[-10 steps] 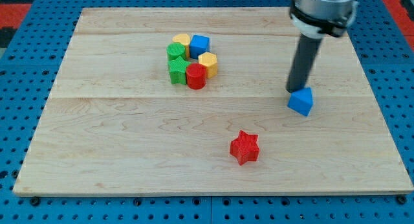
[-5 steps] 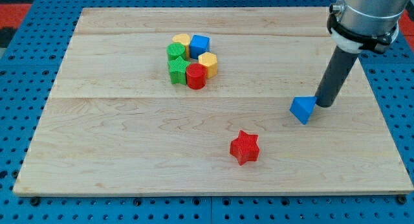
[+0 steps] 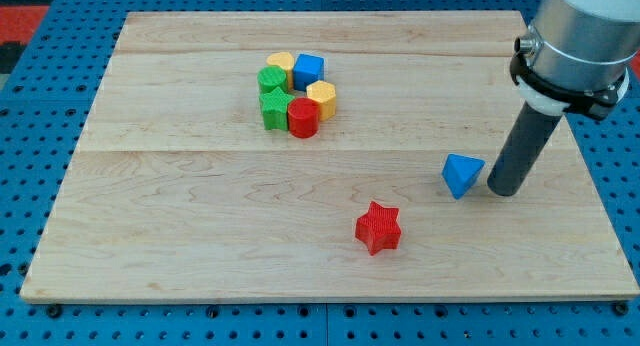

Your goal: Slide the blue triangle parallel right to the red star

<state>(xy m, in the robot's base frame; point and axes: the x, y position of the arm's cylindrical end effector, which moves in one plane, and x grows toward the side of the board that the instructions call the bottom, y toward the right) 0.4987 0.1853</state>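
No pincer here: my tip (image 3: 503, 190) sits just right of the blue triangle (image 3: 461, 174); better to push it down-frame level with the red star (image 3: 378, 228).

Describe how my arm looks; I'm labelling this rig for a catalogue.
A straight, dark grey to black cylindrical rod ending in my tip. Above it sits a wider, light grey metallic housing with a black ring round its lower edge. No cables or markings show.

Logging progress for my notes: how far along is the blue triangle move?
Partly done: the blue triangle block sits right of the red star block but nearer the view's top. In hand: my tip stands just right of it. Left: pushing it down level with the star.
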